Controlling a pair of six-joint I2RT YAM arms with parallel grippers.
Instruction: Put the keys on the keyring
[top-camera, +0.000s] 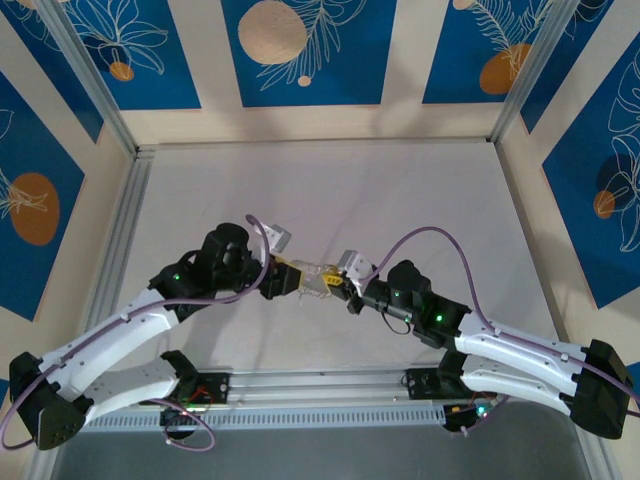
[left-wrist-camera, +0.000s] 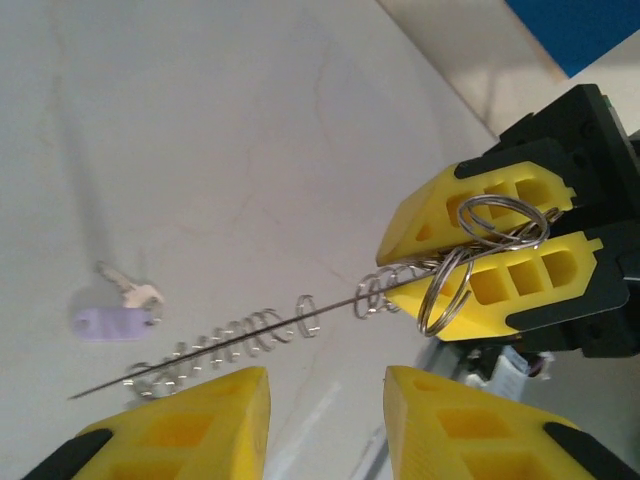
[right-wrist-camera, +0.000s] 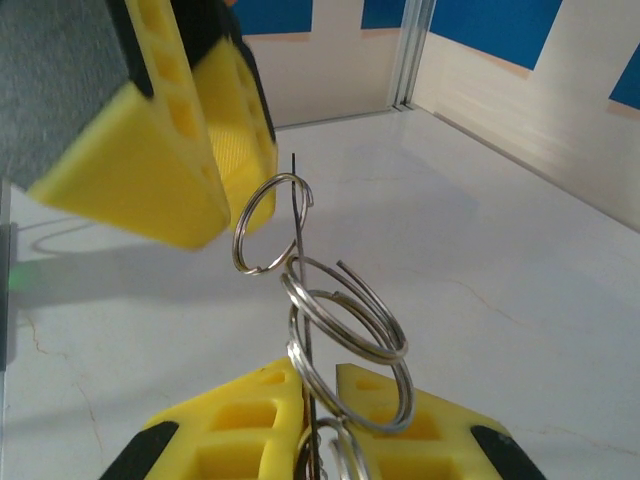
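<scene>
My left gripper stands with its jaws parted and nothing between them. My right gripper, close opposite, is clamped on the keyring, a bunch of silver loops held above the table. From that clamp a thin wire slants toward the left fingers, with small coils strung along it and its free tip just beside one left finger. The key (lilac tag attached) lies flat on the table beyond the left fingertips, apart from the wire. Its blade points away from the tag, aslant to the wire. I judge the free left arm the nearer, so the pick-up falls to it.
</scene>
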